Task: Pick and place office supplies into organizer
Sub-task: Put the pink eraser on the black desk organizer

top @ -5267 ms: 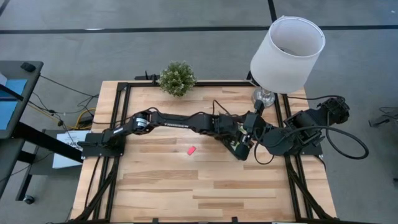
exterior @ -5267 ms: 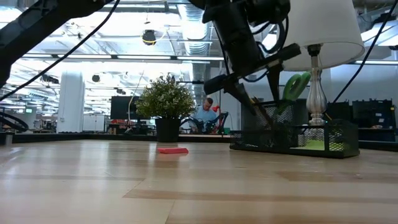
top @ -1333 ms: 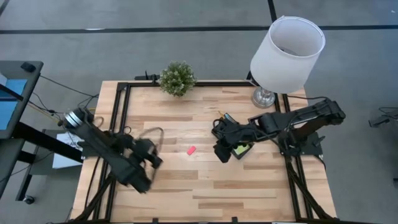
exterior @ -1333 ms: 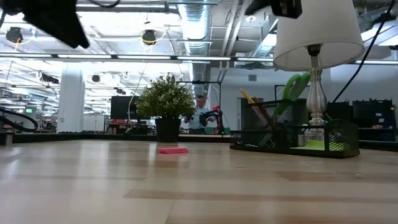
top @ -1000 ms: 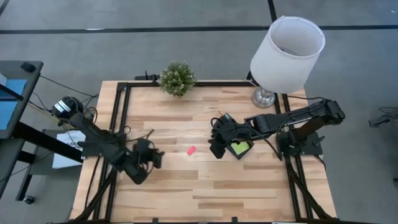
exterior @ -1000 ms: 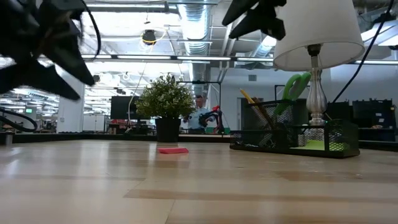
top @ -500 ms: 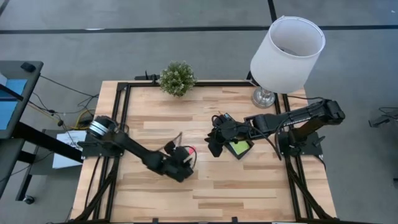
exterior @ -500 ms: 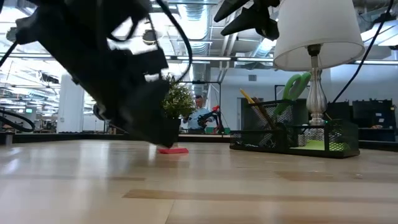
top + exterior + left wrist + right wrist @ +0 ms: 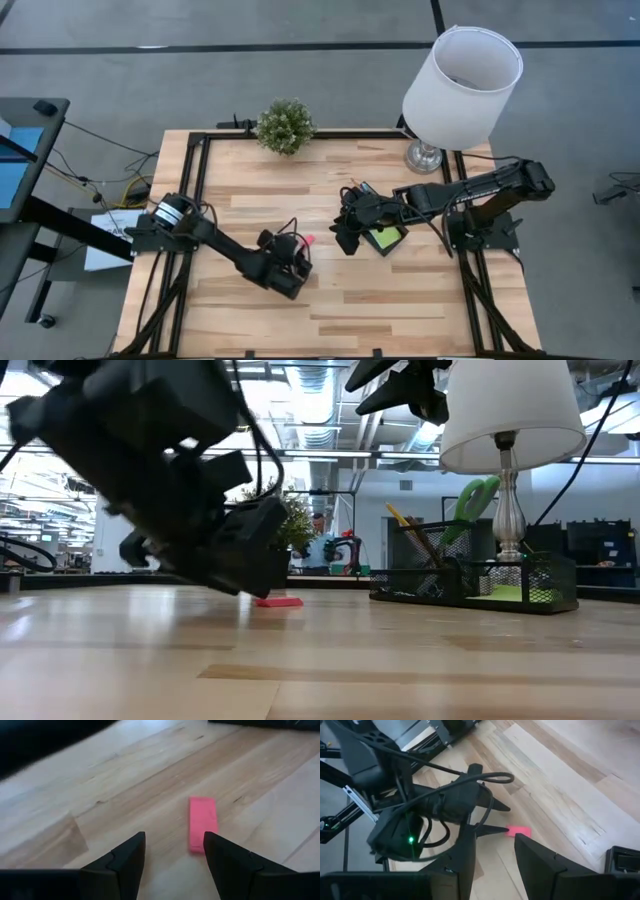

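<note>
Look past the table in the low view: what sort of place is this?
Probably a large open lab or office hall: exposed ceiling ducts, a person seated at a workstation far behind, and a robot table.

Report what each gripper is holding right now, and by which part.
Nothing is held. The left gripper is open, short of the pink eraser; the right gripper is open and empty, raised beside the organizer.

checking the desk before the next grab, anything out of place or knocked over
Only the pink eraser sits loose on the table, away from the organizer that holds the other supplies. The left gripper is open just short of it. The right gripper waits open above. Nothing looks tipped or spilled.
</note>
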Motion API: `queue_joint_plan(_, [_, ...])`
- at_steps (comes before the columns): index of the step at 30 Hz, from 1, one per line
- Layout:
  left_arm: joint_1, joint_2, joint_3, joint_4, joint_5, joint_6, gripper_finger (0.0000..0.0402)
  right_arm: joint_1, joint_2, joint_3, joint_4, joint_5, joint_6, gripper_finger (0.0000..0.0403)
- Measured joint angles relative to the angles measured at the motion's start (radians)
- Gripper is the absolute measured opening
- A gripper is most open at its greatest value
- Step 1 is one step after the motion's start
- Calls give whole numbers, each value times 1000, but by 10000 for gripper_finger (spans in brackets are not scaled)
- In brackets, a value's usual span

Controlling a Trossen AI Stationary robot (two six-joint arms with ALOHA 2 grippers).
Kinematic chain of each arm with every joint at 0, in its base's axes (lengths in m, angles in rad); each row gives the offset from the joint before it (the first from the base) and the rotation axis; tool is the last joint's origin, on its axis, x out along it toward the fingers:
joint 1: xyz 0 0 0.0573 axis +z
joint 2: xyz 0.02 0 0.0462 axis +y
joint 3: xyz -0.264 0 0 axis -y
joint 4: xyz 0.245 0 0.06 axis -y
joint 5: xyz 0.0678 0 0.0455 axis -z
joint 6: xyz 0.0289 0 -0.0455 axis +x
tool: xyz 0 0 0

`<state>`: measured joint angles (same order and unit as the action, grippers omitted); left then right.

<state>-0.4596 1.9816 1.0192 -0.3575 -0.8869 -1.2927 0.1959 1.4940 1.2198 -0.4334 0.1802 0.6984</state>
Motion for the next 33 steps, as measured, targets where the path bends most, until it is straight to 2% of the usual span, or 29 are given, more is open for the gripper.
queue_joint_plan(4, [-6, -1, -93, 185, -45, 43, 194, 0, 0, 0, -2, 0, -1, 129])
queue_joint_plan(10, [-4, -5, -212, 506, -23, 202, 194, 0, 0, 0, -3, 0, -75, 129])
queue_joint_plan(15, [-6, -6, -229, 542, 9, 222, 194, 0, 0, 0, -3, 0, -97, 129])
queue_joint_plan(19, [-13, -5, -197, 544, 23, 285, 194, 0, 0, 0, -8, 0, -98, 129])
queue_joint_plan(28, [30, 3, -135, 560, 160, 340, 194, 0, 0, 0, -8, 0, -106, 129])
queue_joint_plan(33, [33, 53, -132, 561, 115, 308, 194, 0, 0, 1, -7, 0, -106, 129])
